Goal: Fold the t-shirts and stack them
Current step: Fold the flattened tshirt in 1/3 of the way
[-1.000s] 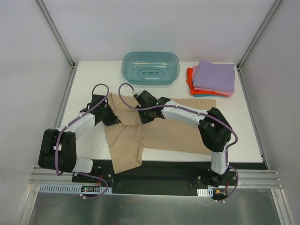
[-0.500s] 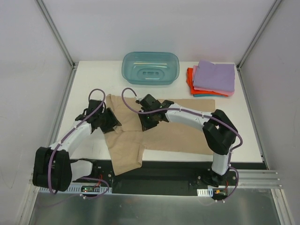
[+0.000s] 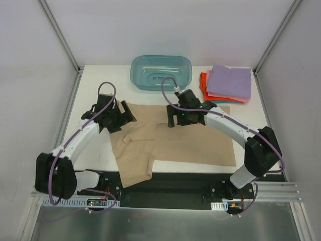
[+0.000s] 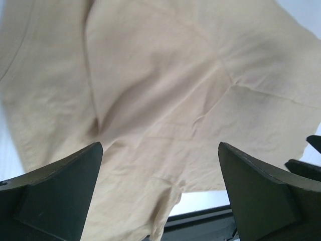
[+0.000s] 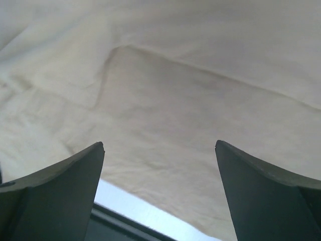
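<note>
One tan t-shirt (image 3: 190, 143) spread flat mid-table, sleeve draped over the near edge. One folded stack (image 3: 228, 83) at far right corner: lilac on top, then pink, orange-red, teal. One tub (image 3: 161, 73) far centre. Left gripper (image 4: 159, 145) and right gripper (image 5: 159, 144) gaping over tan cloth, empty. Bare table (image 3: 93, 145) at left.

— Operator, can you read any lettering here, from overhead or from either wrist?
— No. You will find no legible word, label, brand, number or sign in any of the three views.
</note>
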Motion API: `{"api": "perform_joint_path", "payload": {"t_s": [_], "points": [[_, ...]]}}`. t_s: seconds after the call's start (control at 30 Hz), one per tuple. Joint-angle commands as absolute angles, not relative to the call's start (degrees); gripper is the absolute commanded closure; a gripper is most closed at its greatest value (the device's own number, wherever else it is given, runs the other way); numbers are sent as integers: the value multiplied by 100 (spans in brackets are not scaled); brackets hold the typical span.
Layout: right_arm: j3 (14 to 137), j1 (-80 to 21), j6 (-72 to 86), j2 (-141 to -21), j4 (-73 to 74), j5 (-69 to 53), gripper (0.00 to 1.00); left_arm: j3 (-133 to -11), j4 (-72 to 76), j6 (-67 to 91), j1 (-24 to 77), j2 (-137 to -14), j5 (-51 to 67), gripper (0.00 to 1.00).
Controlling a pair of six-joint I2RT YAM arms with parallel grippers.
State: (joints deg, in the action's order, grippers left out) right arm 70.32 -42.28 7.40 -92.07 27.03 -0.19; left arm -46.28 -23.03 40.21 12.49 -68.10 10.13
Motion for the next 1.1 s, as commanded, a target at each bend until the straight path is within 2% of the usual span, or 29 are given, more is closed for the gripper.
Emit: {"api": "perform_joint_path", "payload": {"t_s": [0.0, 0.27, 0.47, 0.73, 1.07], "points": [[6663, -3254, 747, -8894, 2707, 246, 3, -5499, -2022, 3701, 1450, -7934, 896, 1], [6670, -1488, 580, -9632, 2689, -430, 3, -6415, -1907, 3595, 1363, -9886, 641, 1], [6917, -871, 553, -10256, 2821, -536, 3, -6846, -1907, 3560, 1073, -10748, 747, 1], [7312, -686, 668, -10863, 2935, -686, 3, -7321, -1907, 3524, 835, -11320, 844, 1], [7575, -624, 703, -10951, 2822, -290, 3, -7778, -1916, 3314, 668, -11276, 686, 1]]}}
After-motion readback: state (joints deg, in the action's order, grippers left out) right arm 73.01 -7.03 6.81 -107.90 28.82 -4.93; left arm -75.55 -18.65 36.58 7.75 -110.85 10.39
